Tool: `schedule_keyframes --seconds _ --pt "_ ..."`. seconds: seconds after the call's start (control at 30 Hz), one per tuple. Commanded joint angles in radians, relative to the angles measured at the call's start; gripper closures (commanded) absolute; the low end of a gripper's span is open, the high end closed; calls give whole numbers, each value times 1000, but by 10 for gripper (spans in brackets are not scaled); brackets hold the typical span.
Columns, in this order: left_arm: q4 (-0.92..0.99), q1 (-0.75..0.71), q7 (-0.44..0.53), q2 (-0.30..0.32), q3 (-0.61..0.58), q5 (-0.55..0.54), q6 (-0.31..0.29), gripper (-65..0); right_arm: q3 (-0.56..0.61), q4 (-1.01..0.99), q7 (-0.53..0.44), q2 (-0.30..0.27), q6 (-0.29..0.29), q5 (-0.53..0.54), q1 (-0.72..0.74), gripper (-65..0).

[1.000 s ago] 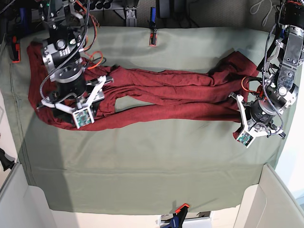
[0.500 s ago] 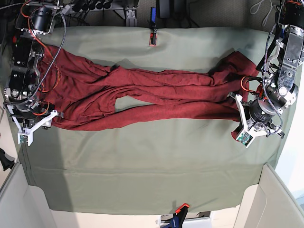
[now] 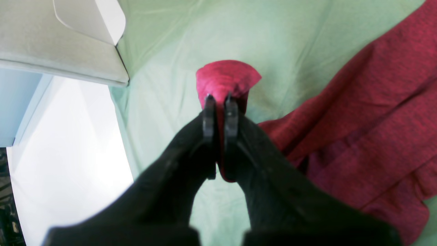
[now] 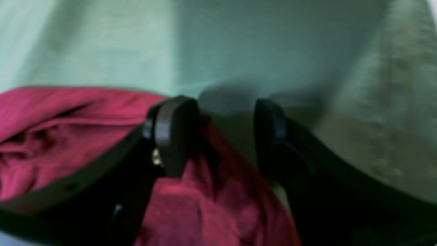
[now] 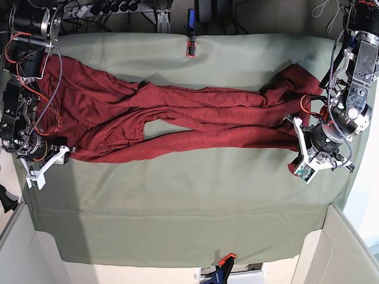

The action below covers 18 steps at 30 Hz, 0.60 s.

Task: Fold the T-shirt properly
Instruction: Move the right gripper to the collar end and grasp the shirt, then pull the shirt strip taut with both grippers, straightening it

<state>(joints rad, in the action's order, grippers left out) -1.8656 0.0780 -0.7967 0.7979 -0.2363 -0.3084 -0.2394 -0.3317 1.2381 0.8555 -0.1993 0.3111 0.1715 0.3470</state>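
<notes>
Your T-shirt lies stretched across the upper half of the green table cloth, from 9 to 3 o'clock. Your left gripper is clamped on a red corner of it at the 3 o'clock edge. Your right gripper stands with jaws apart at the shirt's 9 o'clock edge, holding nothing. Bare cloth runs toward 6 o'clock.

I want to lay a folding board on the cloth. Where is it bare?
Bare: the wide band of table cloth between the T-shirt and the near edge, and a narrower strip behind the shirt. Crowded: both shirt ends, where the left gripper and right gripper sit.
</notes>
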Motion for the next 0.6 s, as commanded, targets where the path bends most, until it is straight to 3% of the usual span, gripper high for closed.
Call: schedule_keyframes --seconds 0.0,0.13,0.43,0.5,0.57 --pt "-14 19 13 19 12 6 6 0 5 15 -6 -14 16 21 28 -313" --pt "-14 19 13 19 12 13 -42 0 45 15 20 -14 41 39 26 -313" --pt "-14 19 6 20 13 13 -42 0 137 15 39 -14 45 -16 21 -308" --pt "-14 19 6 19 13 13 -42 0 138 15 39 -14 44 -26 21 -223" --pt "-14 19 6 19 13 13 -42 0 138 15 37 -14 42 -40 21 -79"
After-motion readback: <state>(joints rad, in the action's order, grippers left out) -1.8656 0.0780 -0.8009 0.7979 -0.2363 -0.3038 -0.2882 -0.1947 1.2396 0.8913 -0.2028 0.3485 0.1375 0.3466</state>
